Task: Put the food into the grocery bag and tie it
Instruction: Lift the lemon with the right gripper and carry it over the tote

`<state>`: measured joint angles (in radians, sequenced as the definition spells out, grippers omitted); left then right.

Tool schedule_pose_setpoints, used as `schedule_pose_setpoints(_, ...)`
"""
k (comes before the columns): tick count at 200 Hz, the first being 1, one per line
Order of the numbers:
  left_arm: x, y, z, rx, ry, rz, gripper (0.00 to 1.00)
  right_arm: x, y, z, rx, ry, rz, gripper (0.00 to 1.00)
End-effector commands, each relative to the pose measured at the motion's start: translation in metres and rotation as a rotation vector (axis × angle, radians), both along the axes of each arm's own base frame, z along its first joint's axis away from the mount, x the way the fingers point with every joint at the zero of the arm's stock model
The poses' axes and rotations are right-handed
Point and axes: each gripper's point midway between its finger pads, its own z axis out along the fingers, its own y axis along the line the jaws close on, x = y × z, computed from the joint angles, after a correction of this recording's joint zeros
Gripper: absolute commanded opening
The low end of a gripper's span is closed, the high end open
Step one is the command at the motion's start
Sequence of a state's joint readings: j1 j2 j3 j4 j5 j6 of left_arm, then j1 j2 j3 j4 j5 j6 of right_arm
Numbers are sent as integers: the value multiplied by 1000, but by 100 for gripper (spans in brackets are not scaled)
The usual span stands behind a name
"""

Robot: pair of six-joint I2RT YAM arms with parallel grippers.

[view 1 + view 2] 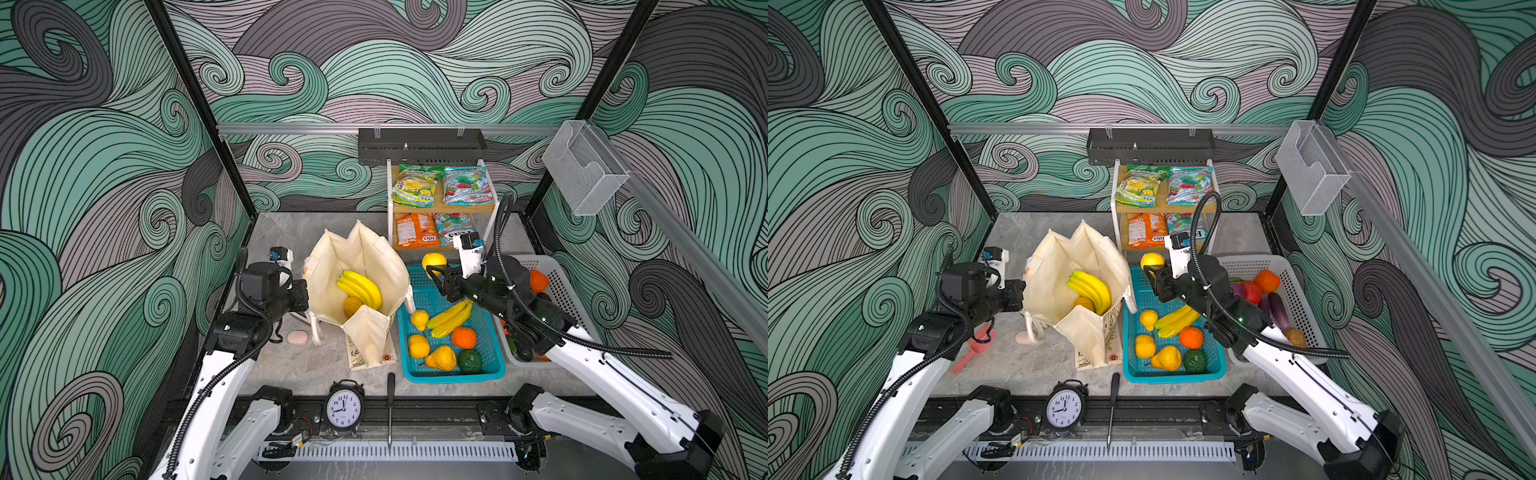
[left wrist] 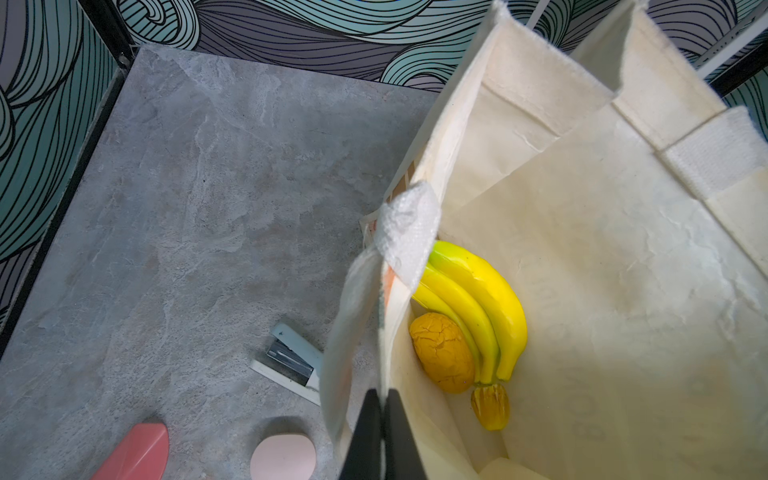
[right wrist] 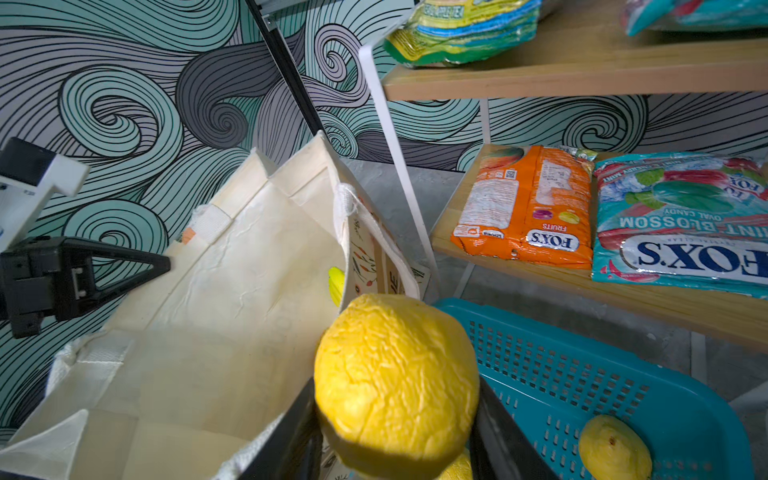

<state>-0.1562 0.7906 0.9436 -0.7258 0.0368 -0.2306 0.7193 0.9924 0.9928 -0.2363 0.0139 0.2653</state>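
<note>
1. Fruit comes first: the right jaws grasp a yellow fruit (image 3: 395, 382) across its middle, held above the back of the basket (image 1: 494, 370), just beside the bag's rim.
2. Its skin is wrinkled and dented, so we judge it light and slightly soft. It is round, so a grip across the widest part suits it, and a short drop should do no harm.
3. The left jaws are clenched on the bag's rim, on the side away from the fruit, and hold the mouth open. The canvas looks limp, and we expect it to sag shut if that hold is let go.
4. Bananas (image 1: 360, 289) and an orange fruit (image 1: 352, 305) lie on the bag's floor.
5. More produce sits in the basket just beside the bag, and packets (image 1: 415, 185) lie on the shelf behind the bag. The packets are glossy and probably slippery, so we would pinch one by a sealed edge.
6. A rope handle (image 1: 314, 330) hangs outside the bag. It is thick and floppy, so for tying we would take it mid-loop.
</note>
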Motion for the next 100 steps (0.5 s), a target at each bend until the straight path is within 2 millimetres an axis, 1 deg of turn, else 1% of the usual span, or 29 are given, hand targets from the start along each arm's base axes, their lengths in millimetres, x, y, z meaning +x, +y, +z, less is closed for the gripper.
schedule_pose_setpoints(1, 0, 2, 0, 11, 2, 5, 0, -6, 22, 19, 4, -38, 76, 45)
schedule_pose_setpoints(41, 0, 2, 0, 10, 1, 2, 0, -16, 61, 28, -8, -50, 173, 45)
schedule_pose_setpoints(60, 0, 2, -1, 11, 3, 3, 0, -17, 76, 27, -14, -34, 206, 45)
schedule_pose_setpoints(92, 0, -2, -1, -3, 2, -18, 0, -11, 102, 9, -64, 32, 254, 45)
schedule_pose_setpoints(93, 1, -2, -1, -3, 3, -17, 0, -10, 104, 6, -71, 42, 258, 45)
schedule_pose_setpoints(100, 0, -3, -1, -4, 4, -19, 0, -9, 111, 0, -86, 69, 274, 45)
